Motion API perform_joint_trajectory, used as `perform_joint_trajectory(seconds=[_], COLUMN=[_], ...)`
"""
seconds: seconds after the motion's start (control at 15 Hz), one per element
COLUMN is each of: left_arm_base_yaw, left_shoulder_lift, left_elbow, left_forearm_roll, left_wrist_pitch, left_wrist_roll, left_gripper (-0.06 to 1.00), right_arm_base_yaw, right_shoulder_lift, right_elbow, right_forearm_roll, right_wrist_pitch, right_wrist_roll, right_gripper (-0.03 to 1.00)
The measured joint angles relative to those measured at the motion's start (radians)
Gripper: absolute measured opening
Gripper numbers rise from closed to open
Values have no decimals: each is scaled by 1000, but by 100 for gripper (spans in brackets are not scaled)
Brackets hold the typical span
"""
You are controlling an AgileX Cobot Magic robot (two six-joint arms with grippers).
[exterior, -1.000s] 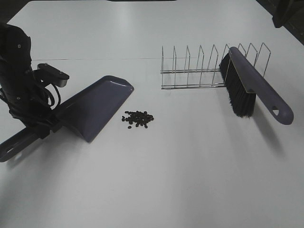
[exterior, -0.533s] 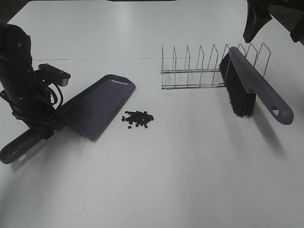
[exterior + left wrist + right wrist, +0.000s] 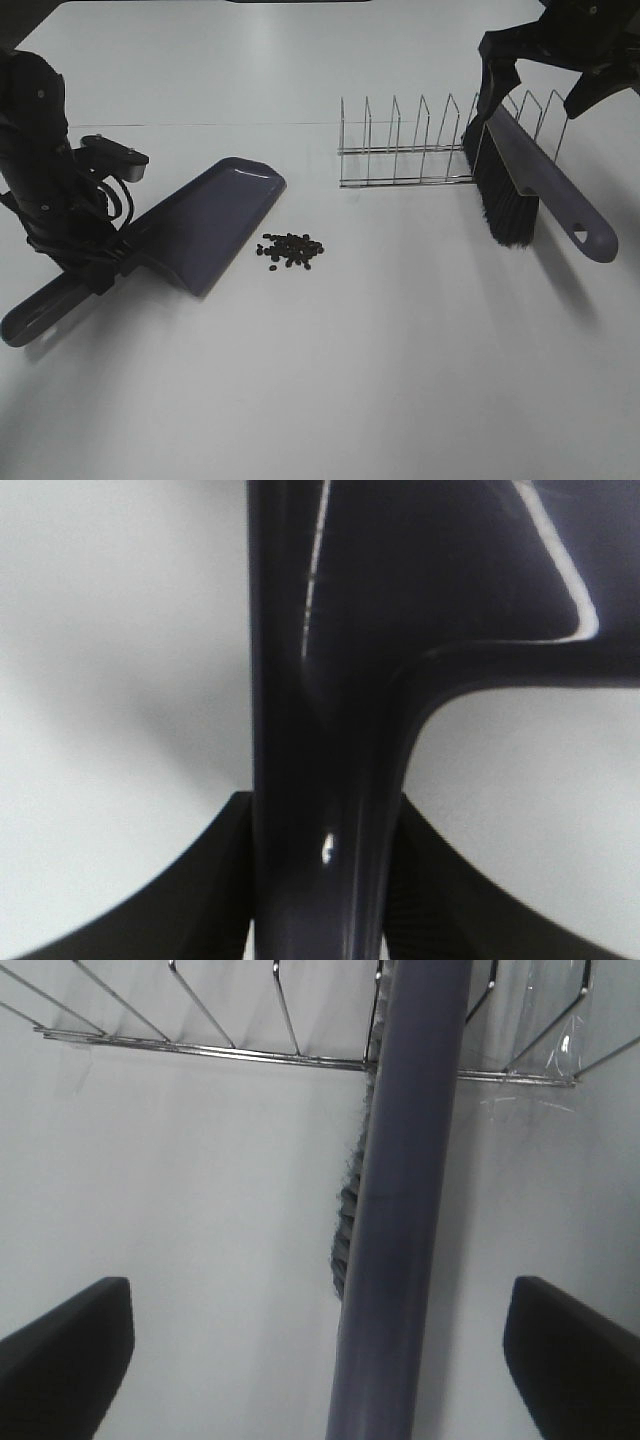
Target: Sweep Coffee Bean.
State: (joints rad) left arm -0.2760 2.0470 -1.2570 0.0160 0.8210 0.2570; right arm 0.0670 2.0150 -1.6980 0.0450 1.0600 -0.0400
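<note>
Dustpan [image 3: 205,225] looks glossy plastic, rack [image 3: 420,150] shiny metal wire, table [image 3: 400,350] smooth matt

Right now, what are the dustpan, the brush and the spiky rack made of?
Dustpan: probably smooth purple plastic, glossy with light streaks. Brush: likely matching matte plastic back, black bristles, fibre unclear. Rack: looks like thin shiny metal wire, silvery glints.

High overview; close downward wrist views
</note>
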Motion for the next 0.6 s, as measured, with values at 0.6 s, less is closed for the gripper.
perform_joint_trajectory(seconds=[0.6], left_arm_base_yaw=[0], left_shoulder_lift=[0], left_elbow=[0], left_forearm_roll=[0], left_wrist_pitch=[2], left_wrist_roll=[0], left_gripper=[31], right_arm_base_yaw=[0], right_shoulder_lift=[182], right_elbow=[0], right_forearm_roll=[-56], right_wrist_pitch=[-158], right_wrist_roll=[-25], right_gripper=[86])
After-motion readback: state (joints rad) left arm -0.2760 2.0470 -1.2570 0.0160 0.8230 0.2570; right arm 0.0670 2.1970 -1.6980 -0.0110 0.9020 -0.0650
